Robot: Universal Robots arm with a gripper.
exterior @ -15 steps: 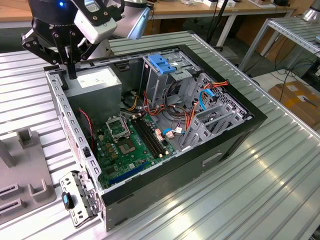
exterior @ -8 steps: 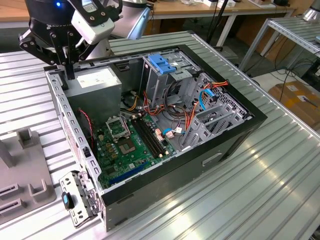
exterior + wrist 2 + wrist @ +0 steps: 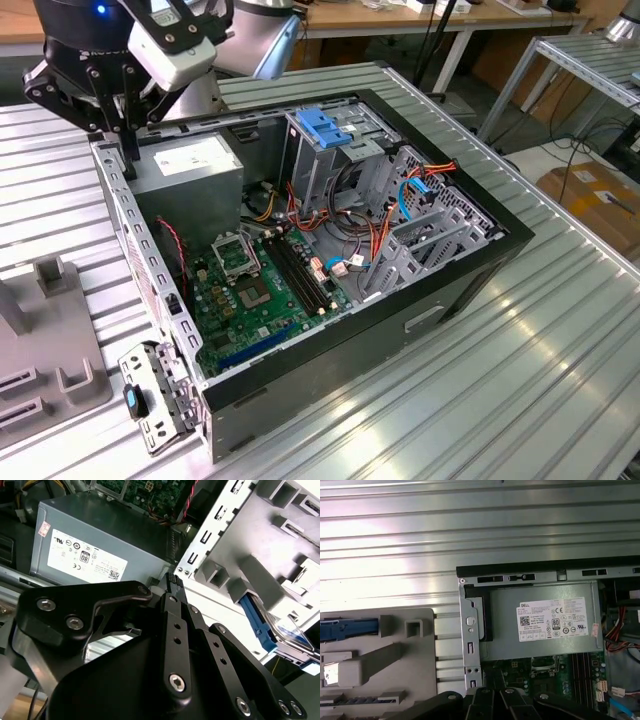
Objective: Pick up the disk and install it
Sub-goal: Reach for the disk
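The disk (image 3: 288,631) is a silver drive with a white-and-blue label and blue rails. It rests in a grey holder block (image 3: 260,587) beside the computer case. In the first wrist view its blue rail (image 3: 347,629) shows on the same holder (image 3: 395,655). My black gripper (image 3: 118,145) hangs above the case's rear corner, over the power-supply end and well apart from the disk. In both wrist views its fingers (image 3: 172,585) (image 3: 492,696) stand together with nothing between them.
The open computer case (image 3: 470,275) lies on a ribbed metal table (image 3: 520,390). Inside are a grey power-supply box (image 3: 190,165), the green motherboard (image 3: 255,290), a drive cage with a blue latch (image 3: 325,125) and loose cables. The holder block (image 3: 50,340) stands at the exterior view's left.
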